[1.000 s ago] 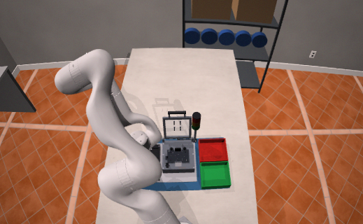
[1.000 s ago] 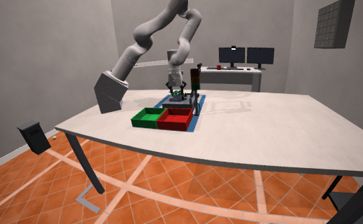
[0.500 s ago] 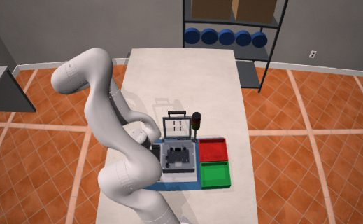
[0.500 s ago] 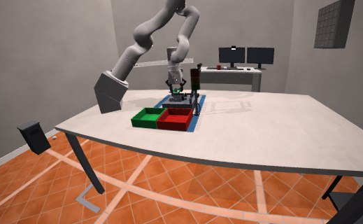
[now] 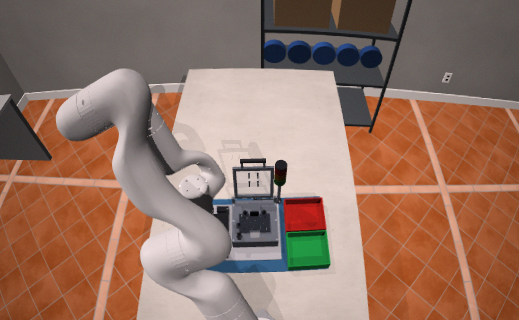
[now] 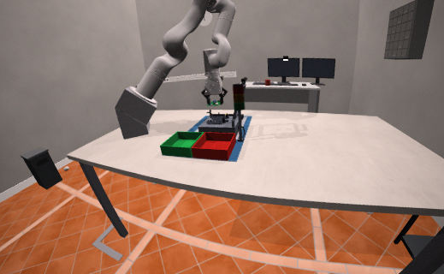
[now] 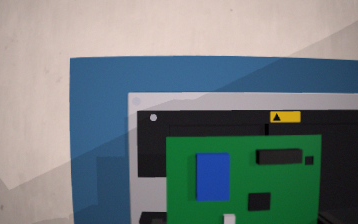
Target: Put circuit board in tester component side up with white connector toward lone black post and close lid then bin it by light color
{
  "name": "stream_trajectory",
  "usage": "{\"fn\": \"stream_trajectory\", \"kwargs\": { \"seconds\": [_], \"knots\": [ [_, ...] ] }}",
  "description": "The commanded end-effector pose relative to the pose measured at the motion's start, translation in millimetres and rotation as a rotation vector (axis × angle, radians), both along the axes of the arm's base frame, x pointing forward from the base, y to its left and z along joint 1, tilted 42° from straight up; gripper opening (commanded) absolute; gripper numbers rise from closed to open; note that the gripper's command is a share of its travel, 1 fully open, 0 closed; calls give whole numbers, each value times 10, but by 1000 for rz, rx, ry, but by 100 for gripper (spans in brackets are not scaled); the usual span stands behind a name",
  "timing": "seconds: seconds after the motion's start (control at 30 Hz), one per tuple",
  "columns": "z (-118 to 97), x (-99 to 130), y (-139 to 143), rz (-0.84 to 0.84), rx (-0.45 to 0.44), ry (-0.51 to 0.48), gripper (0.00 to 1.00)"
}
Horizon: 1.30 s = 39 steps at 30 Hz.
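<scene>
Circuit board, green and component side up, hangs clamped in the gripper above the black tray, beside the tester with its lid raised.

The flat circuit board is green with a blue block and black chips; beneath it lie a black tray and blue mat.
</scene>
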<state>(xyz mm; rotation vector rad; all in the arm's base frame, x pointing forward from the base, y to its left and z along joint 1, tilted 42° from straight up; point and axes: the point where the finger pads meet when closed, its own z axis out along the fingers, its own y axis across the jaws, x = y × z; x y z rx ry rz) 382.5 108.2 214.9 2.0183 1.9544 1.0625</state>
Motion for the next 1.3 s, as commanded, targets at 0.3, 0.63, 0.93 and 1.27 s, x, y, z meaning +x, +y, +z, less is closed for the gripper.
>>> {"fn": "stream_trajectory", "kwargs": {
  "seconds": [0.3,0.63,0.93,1.27],
  "knots": [
    [27,-15,-9,2,3,2,79],
    [27,-15,-9,-10,11,8,79],
    [27,-15,-9,-60,50,33,79],
    [27,-15,-9,-152,119,79,79]
  ]
}}
